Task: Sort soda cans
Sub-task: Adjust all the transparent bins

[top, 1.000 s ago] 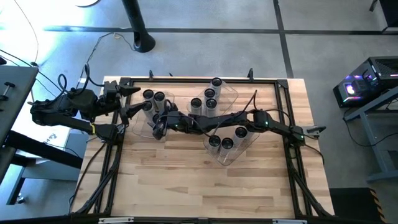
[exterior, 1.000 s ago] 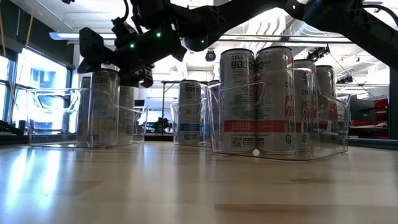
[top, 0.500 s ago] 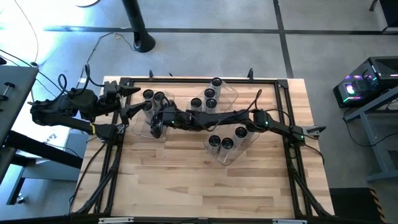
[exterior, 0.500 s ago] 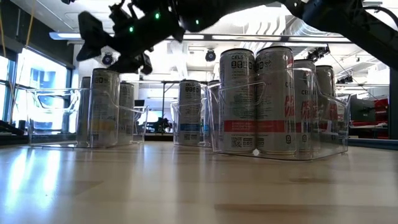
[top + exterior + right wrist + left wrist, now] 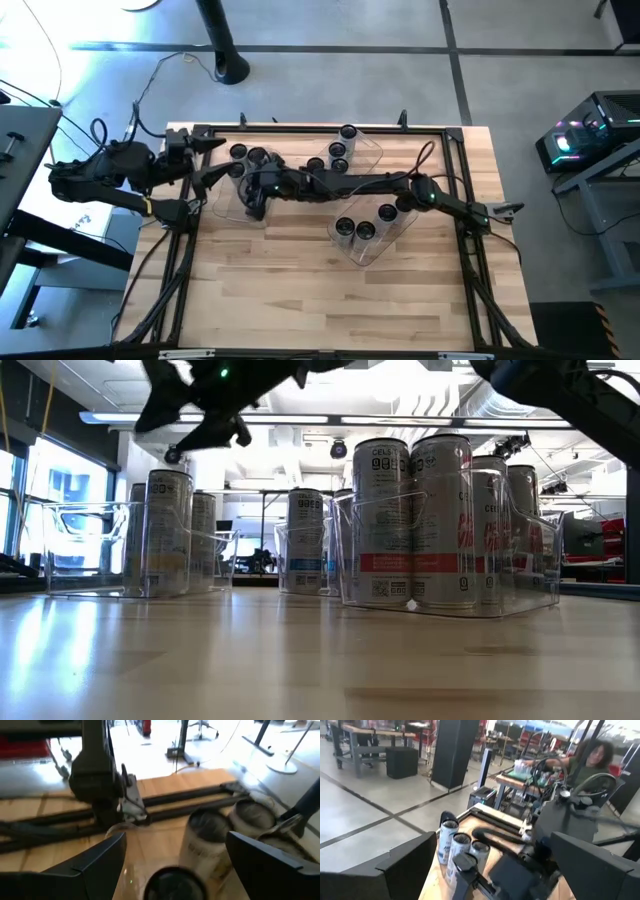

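Surface (image 5: pixel 300 290): a pale wooden top seen from above, carrying three clear plastic bins of soda cans.
Left bin (image 5: pixel 240 185): the landmark; it lies near the surface's left rear corner and holds four upright soda cans (image 5: pixel 247 155).
Middle bin (image 5: pixel 350 160): just right of the left bin, holding four upright cans (image 5: pixel 338 153).
Near bin (image 5: pixel 370 230): right of the left bin and nearer the front edge, holding four upright cans (image 5: pixel 354 229).
Right end effector (image 5: pixel 252 192): reaches across from the right and hangs above the left bin, over its cans, fingers spread wide and holding nothing.
Left end effector (image 5: pixel 205 165): waits at the surface's left edge, just left of the left bin, fingers spread wide and holding nothing.
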